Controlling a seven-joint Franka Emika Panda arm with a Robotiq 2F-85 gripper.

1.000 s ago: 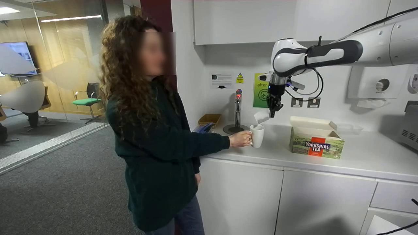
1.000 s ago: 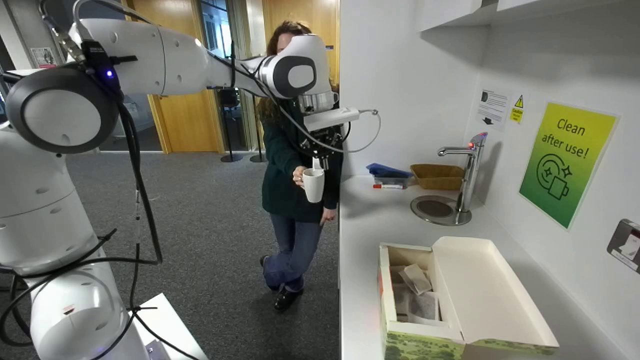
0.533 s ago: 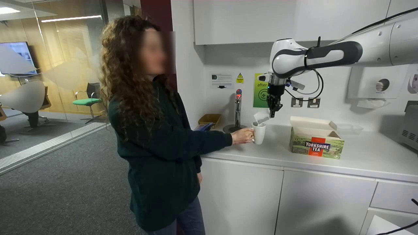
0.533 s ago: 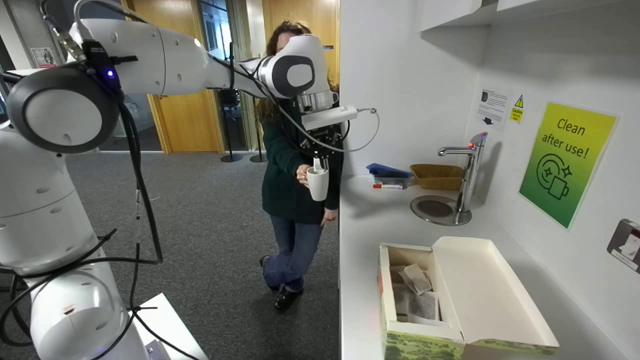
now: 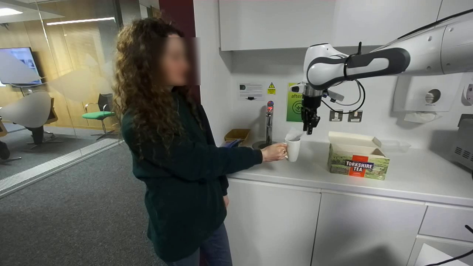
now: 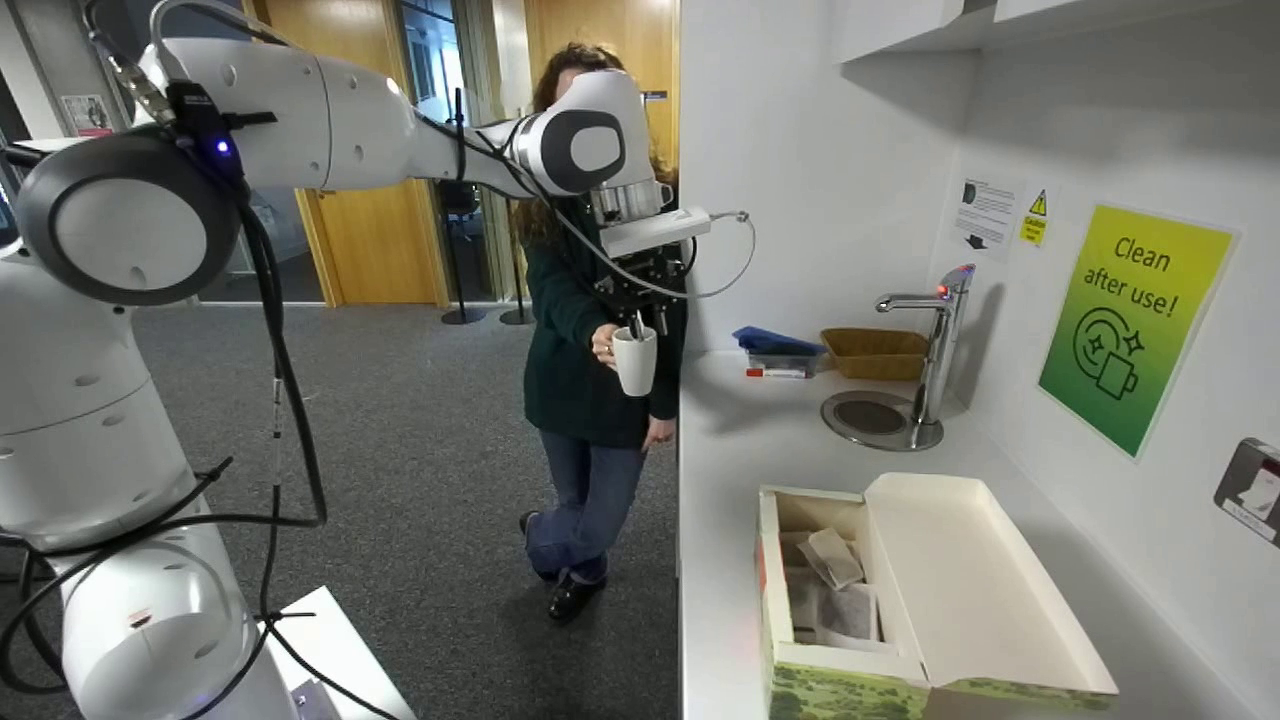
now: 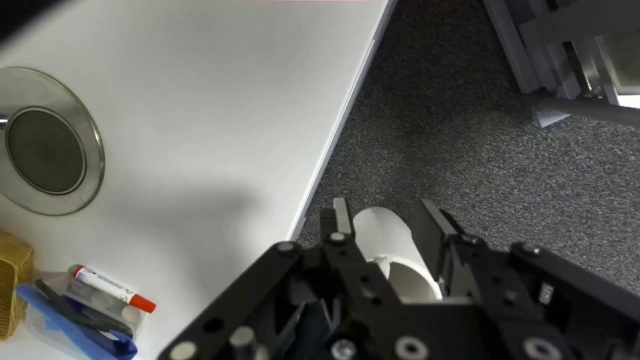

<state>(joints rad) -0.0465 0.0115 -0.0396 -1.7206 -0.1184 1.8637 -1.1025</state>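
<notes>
A person's hand (image 5: 274, 152) holds a white mug (image 5: 293, 150) upright by its handle, clear of the counter. My gripper (image 5: 308, 130) points down just above the mug and slightly to one side. In the wrist view its fingers stand apart, and the mug (image 7: 382, 230) shows beyond the gap between them. A pale tea bag (image 5: 294, 133) pokes up out of the mug's mouth, close to the fingertips. From the wrist camera only a thin white piece of the tea bag (image 7: 384, 264) appears at the rim; finger parts hide the remainder. Whether a finger still touches it is unclear.
An open Yorkshire Tea box (image 5: 336, 168) stands on the counter (image 5: 284, 173), with several tea bags (image 6: 835, 560) inside. Behind the mug rise a chrome tap (image 5: 269, 125) and a wicker basket (image 6: 872, 355). Wall cupboards (image 5: 277, 26) hang above. The person (image 5: 166, 155) stands close by.
The fingers have parted, letting go of the tea bag, which now sits in the mug's mouth. The mug came slightly up and toward my gripper. The arm shifted only a little.
</notes>
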